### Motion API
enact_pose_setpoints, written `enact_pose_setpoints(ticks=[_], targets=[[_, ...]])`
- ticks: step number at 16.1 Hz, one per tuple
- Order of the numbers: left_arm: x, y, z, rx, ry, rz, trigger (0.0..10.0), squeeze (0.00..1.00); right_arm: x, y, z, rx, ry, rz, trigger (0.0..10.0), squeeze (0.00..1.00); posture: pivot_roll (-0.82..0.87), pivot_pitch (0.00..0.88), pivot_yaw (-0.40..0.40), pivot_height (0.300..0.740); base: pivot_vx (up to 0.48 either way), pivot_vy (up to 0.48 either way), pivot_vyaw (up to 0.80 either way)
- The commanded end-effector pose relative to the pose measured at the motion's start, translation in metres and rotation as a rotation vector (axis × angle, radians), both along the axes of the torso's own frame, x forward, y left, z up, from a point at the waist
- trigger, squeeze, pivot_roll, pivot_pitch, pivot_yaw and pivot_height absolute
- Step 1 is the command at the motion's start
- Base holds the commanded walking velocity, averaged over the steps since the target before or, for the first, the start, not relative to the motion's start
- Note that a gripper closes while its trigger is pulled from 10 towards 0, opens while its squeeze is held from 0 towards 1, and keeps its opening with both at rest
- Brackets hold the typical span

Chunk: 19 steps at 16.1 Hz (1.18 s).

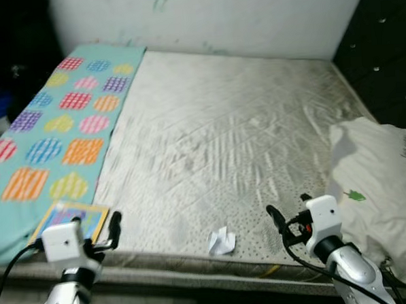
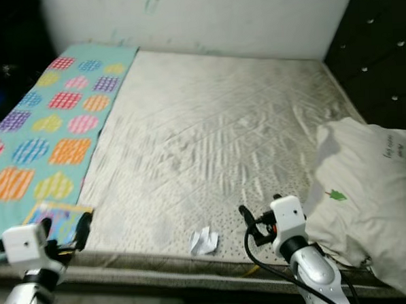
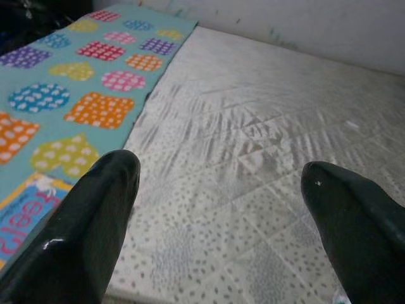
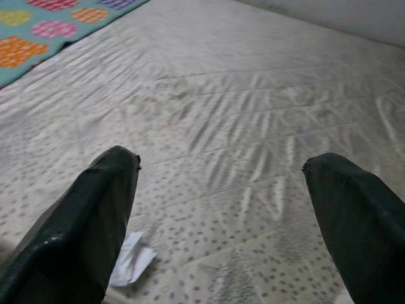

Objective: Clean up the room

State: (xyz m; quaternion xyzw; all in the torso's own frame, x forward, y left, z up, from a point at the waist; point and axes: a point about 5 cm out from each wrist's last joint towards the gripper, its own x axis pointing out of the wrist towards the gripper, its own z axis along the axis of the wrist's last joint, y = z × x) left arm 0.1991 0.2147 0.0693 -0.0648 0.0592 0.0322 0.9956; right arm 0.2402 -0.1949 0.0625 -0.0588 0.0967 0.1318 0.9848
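A crumpled white paper scrap [image 1: 221, 241] lies on the grey mattress [image 1: 222, 130] close to its front edge, between my two grippers. My right gripper [image 1: 288, 214] hovers just right of the scrap, open with nothing in it; in its wrist view the scrap [image 4: 133, 266] sits beside one finger [image 4: 88, 234]. My left gripper [image 1: 109, 230] is open over the front left corner, next to a colourful booklet [image 1: 74, 219] that rests on the teal patterned blanket [image 1: 52, 126]. A white pillow [image 1: 378, 183] lies at the right edge.
A black tufted headboard [image 1: 382, 54] runs along the right side and a white wall [image 1: 216, 18] closes the far side. Dark clutter [image 1: 2, 81] stands left of the bed. The mattress's front edge [image 1: 196, 271] is directly below my arms.
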Motion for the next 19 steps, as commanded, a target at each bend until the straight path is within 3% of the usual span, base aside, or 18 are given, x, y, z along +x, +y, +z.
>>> enact_pose_setpoints(ticks=[1,6,13,19], targets=[[0.0016,-0.0029,0.0004,-0.003,-0.004,-0.015,10.0,0.0,-0.001,-0.0052,-0.0008,-0.004,0.01,-0.021,10.0,0.0,-0.08,0.053,-0.079,0.74,0.296,0.0,-0.55],[0.0019,-0.0029,-0.0003,-0.006,-0.003,-0.014,10.0,0.0,-0.0007,-0.0054,-0.0013,-0.004,0.014,-0.024,10.0,0.0,-0.08,0.055,-0.078,0.74,0.292,0.0,-0.1],[0.0022,-0.0016,-0.0004,-0.008,-0.005,0.002,10.0,0.0,0.0002,-0.0056,-0.0026,-0.003,0.022,-0.027,10.0,0.0,-0.08,0.057,-0.079,0.74,0.0,0.0,0.0],[0.0016,0.0021,-0.0044,-0.044,0.016,0.051,10.0,0.0,0.0005,-0.0057,-0.0036,-0.003,0.028,-0.027,10.0,0.0,-0.08,0.057,-0.079,0.74,0.0,0.0,-0.68]])
